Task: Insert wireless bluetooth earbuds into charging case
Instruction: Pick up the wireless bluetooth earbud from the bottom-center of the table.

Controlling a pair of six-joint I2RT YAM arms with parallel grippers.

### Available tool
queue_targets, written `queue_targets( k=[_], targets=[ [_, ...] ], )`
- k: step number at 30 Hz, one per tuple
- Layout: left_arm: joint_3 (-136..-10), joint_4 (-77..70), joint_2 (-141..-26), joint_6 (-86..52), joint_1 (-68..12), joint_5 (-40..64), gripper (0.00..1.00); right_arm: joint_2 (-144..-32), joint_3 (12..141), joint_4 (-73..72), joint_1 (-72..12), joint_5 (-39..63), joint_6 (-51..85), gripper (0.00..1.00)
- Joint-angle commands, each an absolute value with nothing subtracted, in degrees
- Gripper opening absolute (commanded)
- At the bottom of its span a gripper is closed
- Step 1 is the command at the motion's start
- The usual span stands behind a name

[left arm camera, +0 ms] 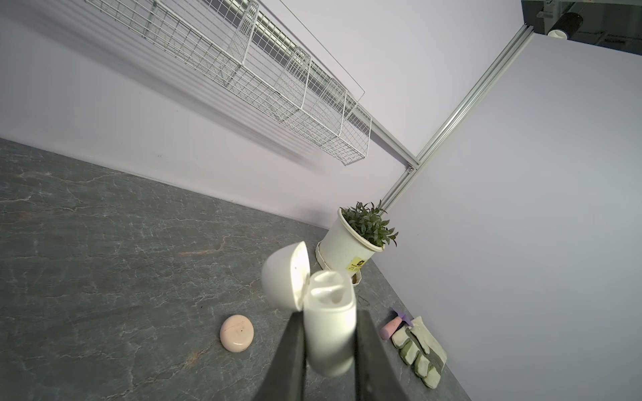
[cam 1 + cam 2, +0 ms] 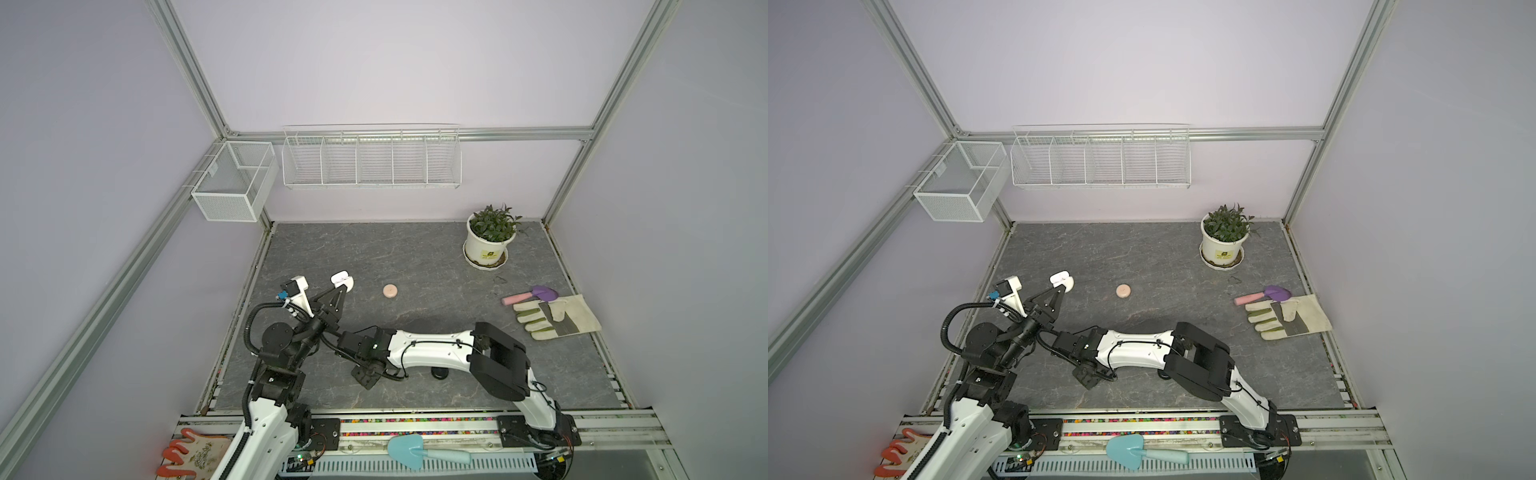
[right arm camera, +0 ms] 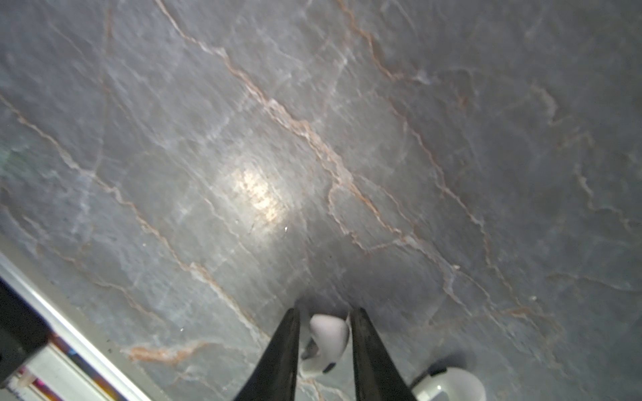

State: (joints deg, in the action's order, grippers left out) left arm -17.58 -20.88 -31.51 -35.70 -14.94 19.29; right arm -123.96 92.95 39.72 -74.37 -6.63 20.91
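Observation:
My left gripper (image 1: 330,347) is shut on a white charging case (image 1: 330,333) and holds it above the table with its lid (image 1: 285,274) flipped open; both top views show it (image 2: 341,281) (image 2: 1061,281). In the right wrist view a whitish earbud (image 3: 328,338) lies on the grey table between the fingers of my right gripper (image 3: 326,319). It touches one finger, and a slim gap shows at the other. In the top views the right gripper (image 2: 365,377) points down and hides the earbud. A pink round case (image 2: 390,291) (image 1: 237,333) lies shut mid-table.
A black puck (image 2: 439,372) sits partly under the right forearm. A potted plant (image 2: 488,239) stands at the back right. A work glove (image 2: 557,318) and a purple trowel (image 2: 536,294) lie near the right edge. Wire baskets (image 2: 372,160) hang on the back wall.

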Motion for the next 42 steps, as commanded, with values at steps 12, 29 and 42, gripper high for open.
queue_targets(
  k=[12,29,42],
  targets=[
    [-19.38,-20.92,-31.11,-34.73,-14.45,19.09,0.0,-123.77,93.52,42.0,-75.3,-9.66,20.53,0.25],
    [-19.46,-21.14,-31.46,-34.5,-14.4,19.08,0.0,-119.71,90.18,40.52,-74.69,-14.17,20.98,0.22],
    [-19.17,-24.81,-33.63,-34.75,-14.36,18.94,0.0,-113.27,84.93,37.61,-72.22,-18.61,19.98,0.22]
  ],
)
